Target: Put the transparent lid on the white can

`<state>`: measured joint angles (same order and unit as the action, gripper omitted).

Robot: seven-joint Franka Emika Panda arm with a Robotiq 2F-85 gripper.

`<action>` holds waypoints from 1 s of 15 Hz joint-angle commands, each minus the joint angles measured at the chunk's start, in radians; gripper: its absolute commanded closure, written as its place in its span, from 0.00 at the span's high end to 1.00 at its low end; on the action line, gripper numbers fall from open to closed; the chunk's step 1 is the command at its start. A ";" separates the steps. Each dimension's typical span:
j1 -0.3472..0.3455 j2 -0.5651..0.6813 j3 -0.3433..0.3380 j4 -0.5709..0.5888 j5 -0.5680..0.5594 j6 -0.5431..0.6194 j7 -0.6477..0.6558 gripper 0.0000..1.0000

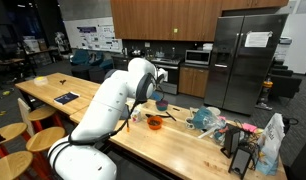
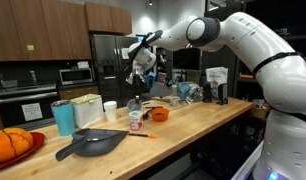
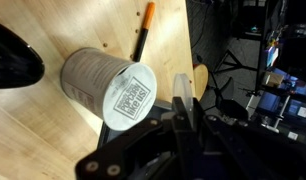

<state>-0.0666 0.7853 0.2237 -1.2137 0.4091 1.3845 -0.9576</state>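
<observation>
Wooden table (image 3: 33, 140), white can (image 3: 98, 80) upright, long axis vertical, below closed gripper (image 3: 186, 92)

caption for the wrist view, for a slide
shut gripper poised over the white can on the wooden counter, orange pen near it

We see the bench (image 3: 33, 140) as pale wood, smooth, with fine grain and a soft sheen. The white can (image 3: 98, 80) has a matt, slightly streaked wall; its top face bears a printed square, and we cannot tell whether clear plastic covers it. The gripper (image 3: 183, 92) looks matt black. The robot arm (image 2: 255, 40) wears glossy white shells. The fridge (image 1: 243, 60) is brushed steel and the cabinets (image 1: 163, 18) satin brown wood.
</observation>
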 commanded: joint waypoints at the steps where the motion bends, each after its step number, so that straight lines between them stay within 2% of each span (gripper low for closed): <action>1: -0.030 -0.036 -0.005 -0.022 0.025 -0.021 -0.017 0.02; 15: -0.043 0.033 -0.008 -0.008 0.033 -0.044 -0.007 0.02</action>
<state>-0.1059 0.8121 0.2193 -1.2270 0.4184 1.3587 -0.9640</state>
